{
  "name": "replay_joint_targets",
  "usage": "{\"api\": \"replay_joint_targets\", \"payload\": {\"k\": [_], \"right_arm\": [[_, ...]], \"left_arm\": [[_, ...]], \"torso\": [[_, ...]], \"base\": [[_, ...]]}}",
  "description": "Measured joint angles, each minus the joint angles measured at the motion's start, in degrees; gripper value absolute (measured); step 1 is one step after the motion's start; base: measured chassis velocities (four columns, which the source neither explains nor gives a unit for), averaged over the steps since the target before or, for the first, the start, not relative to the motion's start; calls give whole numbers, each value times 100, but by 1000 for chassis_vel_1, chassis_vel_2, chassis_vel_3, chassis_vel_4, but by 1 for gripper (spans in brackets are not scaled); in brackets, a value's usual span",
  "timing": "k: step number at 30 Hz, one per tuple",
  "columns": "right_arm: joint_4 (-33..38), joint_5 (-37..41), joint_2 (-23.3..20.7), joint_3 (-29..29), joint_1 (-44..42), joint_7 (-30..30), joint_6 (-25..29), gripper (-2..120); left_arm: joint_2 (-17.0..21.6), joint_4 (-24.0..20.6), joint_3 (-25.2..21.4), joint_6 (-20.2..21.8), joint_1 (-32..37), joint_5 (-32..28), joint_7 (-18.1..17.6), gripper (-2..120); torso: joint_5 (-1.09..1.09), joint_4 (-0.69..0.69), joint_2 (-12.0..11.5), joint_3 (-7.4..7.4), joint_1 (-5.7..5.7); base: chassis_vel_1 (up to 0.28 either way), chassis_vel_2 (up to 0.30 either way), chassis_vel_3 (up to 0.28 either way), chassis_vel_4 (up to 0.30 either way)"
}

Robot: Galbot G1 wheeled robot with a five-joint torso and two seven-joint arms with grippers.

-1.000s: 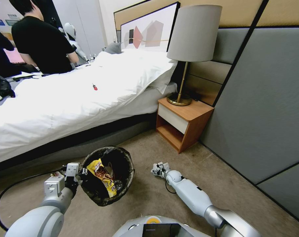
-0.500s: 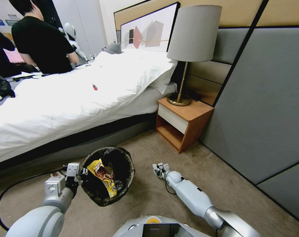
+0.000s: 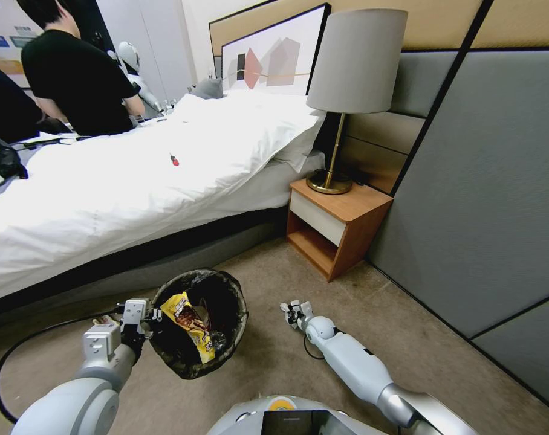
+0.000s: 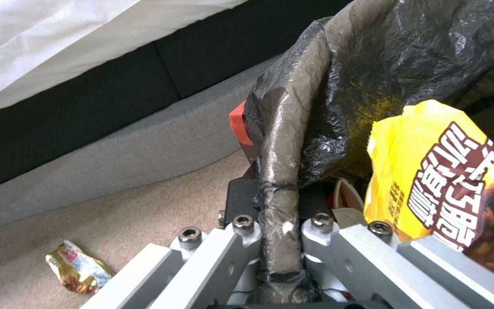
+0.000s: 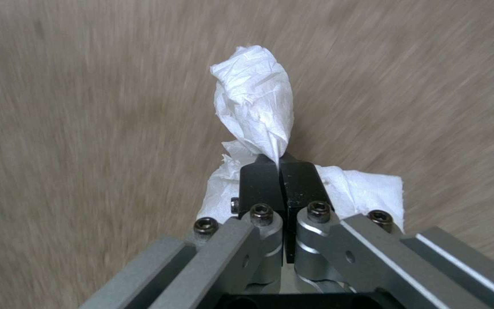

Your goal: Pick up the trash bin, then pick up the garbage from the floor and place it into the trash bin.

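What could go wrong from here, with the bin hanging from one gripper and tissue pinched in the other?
The right gripper pinches only a thin fold of the white tissue, so it may slip free. The left gripper holds the trash bin by its bagged rim alone; the yellow wrapper inside could tip out.

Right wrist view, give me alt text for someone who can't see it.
The right hand is shut on a crumpled white tissue, its black fingers pinching the paper, which sticks out beyond the tips and bunches beneath them. Behind it is blurred tan carpet.
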Motion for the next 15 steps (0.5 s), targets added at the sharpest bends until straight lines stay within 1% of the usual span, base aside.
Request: {"api": "replay_joint_targets", "payload": {"k": [3,5,7,8,10,11,13,14,15], "right_arm": [[677,-11,-239,391,-117,69,63,0],[793,-8,-279,445,-133,79,62,0],[1404,52,-516,681,-214,173,13,0],[1404,52,-516,681,-214,173,13,0],[1969,96,-784,815,-266,252,-45,0],[1969,96,-784,815,-266,252,-45,0],[2813,121,-1218,874,-286,235,-115,0],[3367,223,-1489,879,-266,185,-185,0],[3367,223,-1489,879,-266,185,-185,0]], "left_arm": [[23,0,21,0,-36,-3,2,1],[30,0,21,0,-39,-4,2,1],[57,0,21,0,-41,-12,3,1],[57,0,21,0,-41,-12,3,1],[88,0,21,0,-40,-23,6,1],[88,0,21,0,-40,-23,6,1],[138,0,29,1,-51,-37,18,1],[170,0,35,4,-75,-48,21,1],[170,0,35,4,-75,-48,21,1]], "torso": [[0,-1,0,0,0],[0,0,0,0,0],[0,1,0,0,0],[0,1,0,0,0],[1,0,0,0,0],[1,0,0,0,0],[0,0,0,0,0],[0,-1,0,0,0],[0,-1,0,0,0]], "base": [[0,0,0,0],[0,0,0,0],[0,0,0,0],[0,0,0,0],[0,0,0,0],[0,0,0,0],[0,0,0,0],[0,0,0,0],[0,0,0,0]]}}
